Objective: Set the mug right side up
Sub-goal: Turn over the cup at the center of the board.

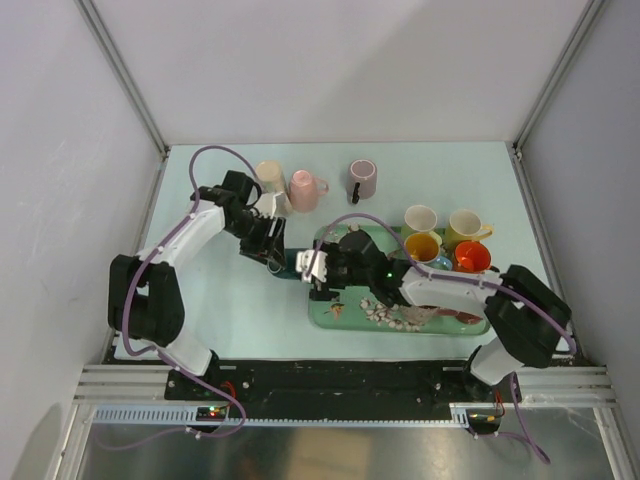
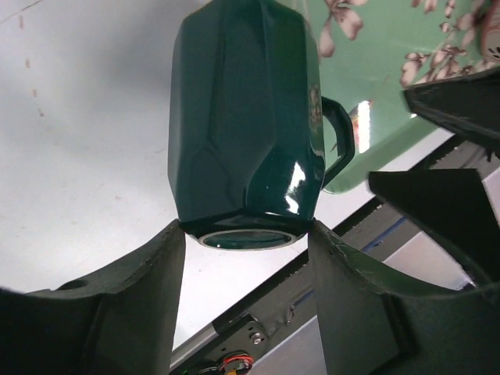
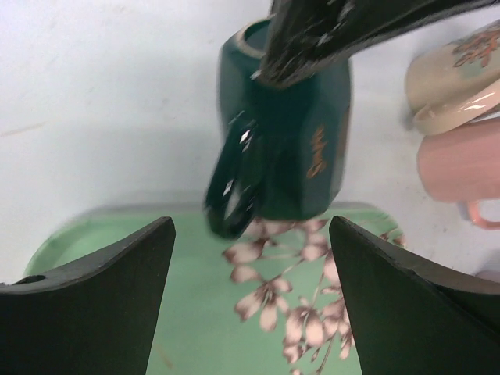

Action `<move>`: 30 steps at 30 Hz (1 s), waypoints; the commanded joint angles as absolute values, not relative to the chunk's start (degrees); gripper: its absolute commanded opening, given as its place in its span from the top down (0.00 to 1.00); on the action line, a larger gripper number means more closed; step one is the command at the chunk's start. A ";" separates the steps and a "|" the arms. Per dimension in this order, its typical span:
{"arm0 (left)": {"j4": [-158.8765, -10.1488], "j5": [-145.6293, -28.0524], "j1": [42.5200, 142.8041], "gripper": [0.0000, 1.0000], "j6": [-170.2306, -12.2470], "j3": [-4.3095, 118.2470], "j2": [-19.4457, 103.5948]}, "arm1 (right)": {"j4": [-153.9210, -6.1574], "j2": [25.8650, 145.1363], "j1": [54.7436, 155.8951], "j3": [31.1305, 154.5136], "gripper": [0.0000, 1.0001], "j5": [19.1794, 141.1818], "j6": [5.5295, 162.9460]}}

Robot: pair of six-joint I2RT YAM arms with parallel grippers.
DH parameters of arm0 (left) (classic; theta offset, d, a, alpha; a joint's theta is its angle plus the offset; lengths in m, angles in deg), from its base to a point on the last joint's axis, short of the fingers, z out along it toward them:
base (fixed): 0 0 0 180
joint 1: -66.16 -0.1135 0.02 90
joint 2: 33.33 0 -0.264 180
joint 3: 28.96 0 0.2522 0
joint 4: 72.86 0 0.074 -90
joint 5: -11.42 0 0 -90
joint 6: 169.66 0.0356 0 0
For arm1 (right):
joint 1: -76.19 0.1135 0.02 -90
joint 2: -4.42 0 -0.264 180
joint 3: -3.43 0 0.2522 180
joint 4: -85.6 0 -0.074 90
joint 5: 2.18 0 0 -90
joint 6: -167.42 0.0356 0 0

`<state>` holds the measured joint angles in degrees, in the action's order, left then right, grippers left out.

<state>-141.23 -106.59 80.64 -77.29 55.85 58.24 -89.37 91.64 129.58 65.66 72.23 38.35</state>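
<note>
Closest to the lens on the left wrist cam are the left gripper's [image 2: 246,238] chunky black fingers [image 2: 141,305]. They're pinched on either side of the glossy dark green faceted mug [image 2: 242,117], right at the end with the pale ring, so that one's got a proper grip on it. Its handle [image 2: 346,137] sticks out toward the mint green flowery tray [image 2: 375,86].

From above, the mug sits just off the tray's left edge, near its far left corner. It's lifted off the pale tabletop [image 1: 250,320].

Meanwhile the right gripper [image 3: 250,226] hangs over the tray's left end with its jaws spread wide and nothing between them, the mug just beyond.

Other stuff: a cream mug [image 1: 268,175], a pink mug [image 1: 303,190] and a mauve mug [image 1: 362,178] sit near the tabletop's far edge. A yellow mug [image 1: 423,247] and an orange mug [image 1: 472,257] are at the tray's right end.
</note>
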 commanded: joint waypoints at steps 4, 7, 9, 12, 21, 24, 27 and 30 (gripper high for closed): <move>-141.45 -114.68 80.40 0.75 -79.22 58.07 55.73 | -98.23 101.00 130.05 75.10 0.23 75.43 40.58; -141.41 -114.92 80.42 0.75 -79.22 58.24 55.23 | -98.37 103.35 130.34 76.50 0.31 76.17 39.58; -141.40 -115.00 80.41 0.75 -79.22 58.22 54.95 | -98.08 103.95 130.31 77.10 0.36 76.71 39.82; -141.45 -115.01 80.34 0.76 -79.22 58.01 54.67 | -97.49 103.22 130.25 77.19 0.38 77.23 42.25; -141.46 -115.70 80.12 0.78 -79.22 57.71 54.77 | -93.36 103.51 130.67 76.73 0.40 76.13 40.99; -141.45 -115.64 79.95 0.78 -79.18 57.51 54.62 | -93.76 104.84 130.10 76.64 0.42 76.08 40.65; -141.41 -115.42 79.74 0.78 -79.07 57.35 54.37 | -94.94 106.34 128.99 76.64 0.46 76.04 40.49; -141.47 -115.35 79.40 0.78 -79.05 57.36 54.33 | -95.49 108.13 127.85 76.68 0.53 75.15 40.03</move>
